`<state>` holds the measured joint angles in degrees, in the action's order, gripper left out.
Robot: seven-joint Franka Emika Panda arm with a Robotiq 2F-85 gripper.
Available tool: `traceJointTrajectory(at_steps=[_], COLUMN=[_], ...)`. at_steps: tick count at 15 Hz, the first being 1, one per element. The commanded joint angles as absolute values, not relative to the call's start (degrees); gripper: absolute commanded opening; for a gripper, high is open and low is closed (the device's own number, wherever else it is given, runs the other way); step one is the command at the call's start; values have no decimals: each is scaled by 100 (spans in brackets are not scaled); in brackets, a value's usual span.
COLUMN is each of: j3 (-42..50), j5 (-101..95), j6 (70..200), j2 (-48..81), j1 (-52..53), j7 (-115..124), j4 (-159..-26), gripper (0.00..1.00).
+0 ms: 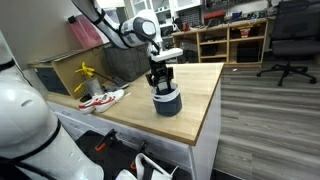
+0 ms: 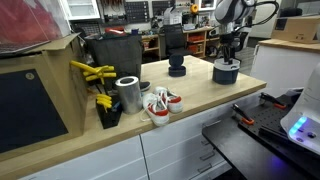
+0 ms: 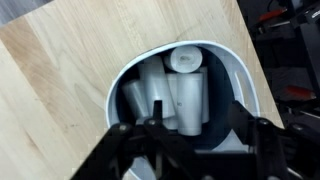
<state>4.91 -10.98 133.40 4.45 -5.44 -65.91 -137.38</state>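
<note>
A dark blue round container (image 1: 167, 103) with a white rim (image 3: 116, 85) stands on the wooden table top (image 1: 195, 95). Several white tubes (image 3: 185, 85) lie inside it. In both exterior views my gripper (image 1: 160, 82) (image 2: 227, 58) hangs straight down just over the container (image 2: 226, 72). In the wrist view my gripper (image 3: 198, 120) is open: the black fingers stand apart on either side of one white tube, with a gap between the tube and the right finger. Nothing is gripped.
A pair of white and red shoes (image 1: 103, 98) (image 2: 160, 103) lies further along the table. A metal can (image 2: 128, 94), yellow tools (image 2: 95, 72), a black box (image 2: 115, 48) and a dark stand (image 2: 177, 68) are there too. An office chair (image 1: 290, 40) is on the floor.
</note>
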Motion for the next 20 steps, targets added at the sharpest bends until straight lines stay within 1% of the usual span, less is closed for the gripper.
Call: traceJointTrajectory(at_steps=[1,4,5,6,7,8,9,12,20], j3=[460,447,439,434,428,421,412,378,308], j5=[-1174,-1138,-1131,-1128,-1115,-1105,-1094,-1094,-1283], j6=[13131,13278,13296,13301,13296,13299,13308,13378,13744], j2=[466,450,450,450,450,449,450,477,899], j1=[-538,-542,-539,-536,-535,-535,-534,-522,-454], j7=[-6439,-6532,-6543,-6542,-6552,-6558,-6566,-6570,-6439], j4=[-13658,-13725,-13734,-13736,-13734,-13736,-13740,-13745,-13698], gripper=[99,100,97,87,91,86,88,82,77])
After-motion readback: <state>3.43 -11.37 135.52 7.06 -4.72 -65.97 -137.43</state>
